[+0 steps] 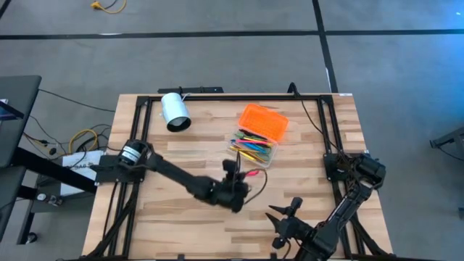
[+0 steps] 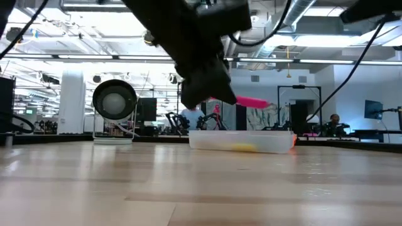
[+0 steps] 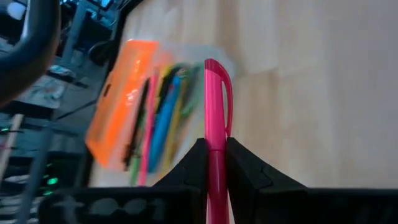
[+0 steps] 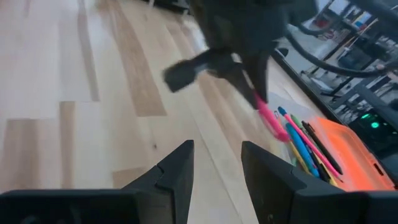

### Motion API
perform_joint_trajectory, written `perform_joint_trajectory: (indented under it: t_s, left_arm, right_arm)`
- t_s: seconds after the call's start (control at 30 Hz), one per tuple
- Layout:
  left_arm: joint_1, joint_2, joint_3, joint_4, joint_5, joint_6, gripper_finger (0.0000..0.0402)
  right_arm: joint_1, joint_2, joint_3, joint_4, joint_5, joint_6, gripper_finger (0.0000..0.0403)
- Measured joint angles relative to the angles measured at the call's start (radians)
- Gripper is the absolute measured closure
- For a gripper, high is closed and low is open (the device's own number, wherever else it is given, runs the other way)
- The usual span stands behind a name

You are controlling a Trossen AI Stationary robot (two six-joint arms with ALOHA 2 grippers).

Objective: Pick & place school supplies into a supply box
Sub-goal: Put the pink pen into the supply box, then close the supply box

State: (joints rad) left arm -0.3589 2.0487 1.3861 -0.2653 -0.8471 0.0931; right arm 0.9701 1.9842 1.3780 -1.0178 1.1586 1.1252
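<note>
Gripping a pink pen [image 3: 216, 112] between its two dark fingers [image 3: 186, 168], the left gripper [image 1: 243, 176] hangs above the middle of the wooden table [image 1: 181, 225] in the high view, its arm reaching in from the left edge of the frame. The jaws are clamped on the pen's barrel, with the capped end jutting forward past the fingertips. In the low view the pen [image 2: 250, 100] shows as a pink bar sticking out to the right of the dark gripper [image 2: 210, 78], raised clear of the tabletop.

Just up and to the right of that gripper in the high view lies the supply box [image 1: 255, 147], its clear base holding a jumble of pens and pencils [image 1: 254, 145] in yellow, blue, pink and black, with the bright orange lid [image 1: 264, 122] lying open at its far side. The left wrist view shows the same coloured pens [image 3: 158, 118] packed side by side beside the orange lid [image 3: 121, 93].

The right gripper [image 1: 279, 217] waits near the lower right of the high view, its jaws standing apart with nothing between them; its fingers [image 4: 177, 168] frame bare wood in the right wrist view.

A white cylinder [image 1: 175, 111] lies on its side toward the upper left of the table, well apart from the box.
</note>
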Motion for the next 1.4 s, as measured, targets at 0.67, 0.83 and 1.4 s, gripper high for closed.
perform_joint_trajectory:
  t_s: [0.67, 0.83, 1.4]
  left_arm:
    - [0.372, -0.002, 0.003, 0.157, 0.283, 0.377, 0.0381]
    - [0.420, -0.002, 0.003, 0.106, 0.447, 0.354, 0.0373]
    - [0.479, -0.013, 0.004, 0.025, 0.471, 0.303, 0.0252]
  right_arm:
    - [-0.003, 0.000, -0.097, -0.081, 0.021, 0.000, 0.0274]
    - [0.000, 0.000, -0.097, -0.095, 0.017, 0.000, 0.0274]
    - [-0.142, 0.000, -0.097, -0.214, 0.087, -0.002, 0.0274]
